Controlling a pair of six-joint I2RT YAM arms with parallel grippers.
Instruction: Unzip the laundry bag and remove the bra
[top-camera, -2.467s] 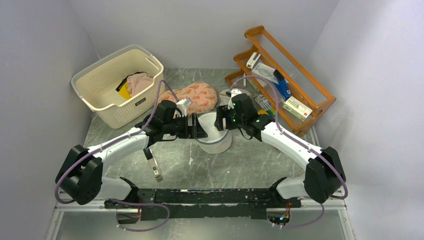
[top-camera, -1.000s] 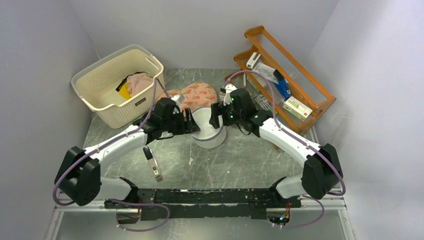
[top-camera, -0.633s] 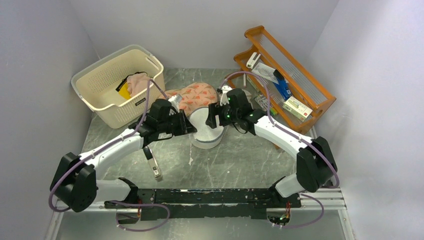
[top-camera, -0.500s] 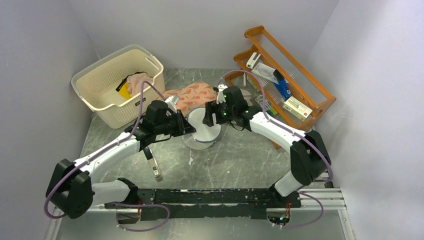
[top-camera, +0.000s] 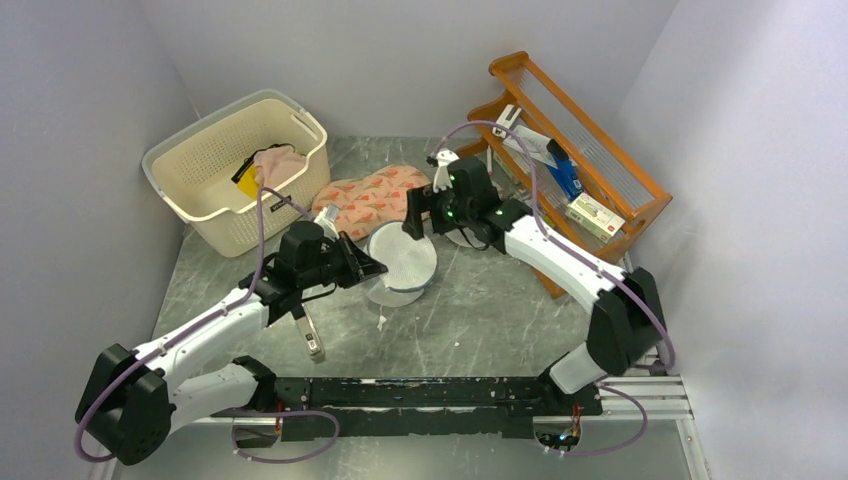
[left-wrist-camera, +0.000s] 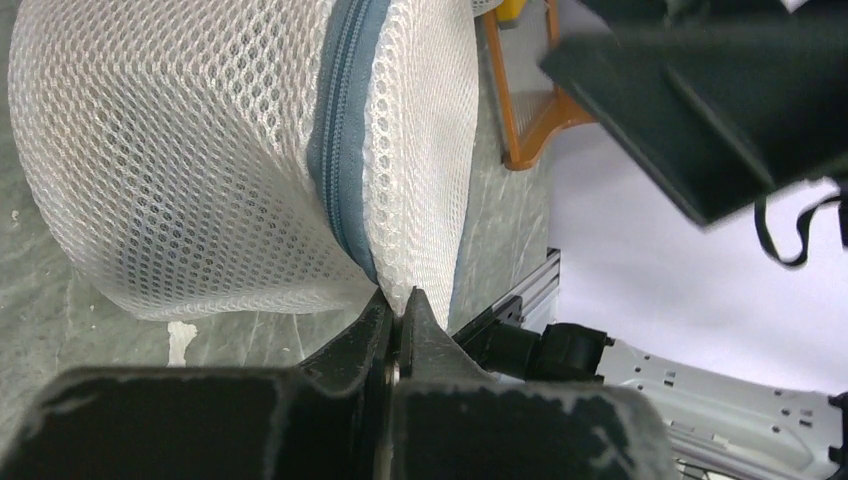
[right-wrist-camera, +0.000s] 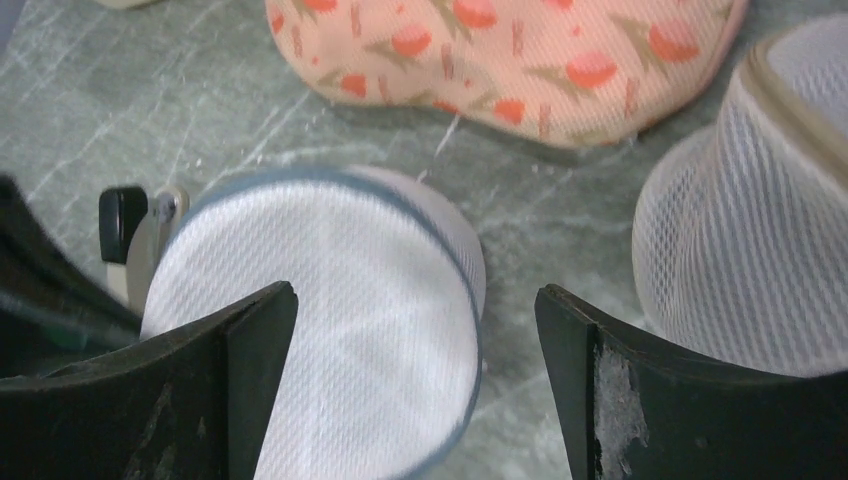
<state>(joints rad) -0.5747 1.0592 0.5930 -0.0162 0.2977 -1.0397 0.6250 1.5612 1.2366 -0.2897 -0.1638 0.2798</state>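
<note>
A: What is seen, from the biggest thing down?

B: A grey counter (top-camera: 480, 320) is seen first. A cream basket (top-camera: 215, 190) is set at its far left. A wooden rack (top-camera: 640, 205) is stood at its far right.

A: Where is the laundry bag found?

B: The laundry bag (top-camera: 402, 262) is found in the middle of the counter, between the two arms. It is tipped, and its round flat top is shown to the top camera. A pink flowered cloth (top-camera: 375, 195) is laid just behind it. A white cone mesh bag (right-wrist-camera: 740, 250) with a tan rim is stood near it, as seen by the right wrist camera.

A: How is the left end effector held?

B: The left end effector (left-wrist-camera: 398, 310) is pressed tight on the laundry bag. A bit of mesh at the bag's low edge, right by the zip (left-wrist-camera: 345, 150), is pinched between its fingers.

A: And the right one?

B: The right end effector (right-wrist-camera: 415, 292) is spread wide, and nothing is held in it. It is hung over the bag, apart from it. The bag's round top is framed between its two fingers.

A: What can be told of the zip?

B: A grey-blue zip is run around the top rim. It is seen closed along the part shown by the left wrist camera.
</note>
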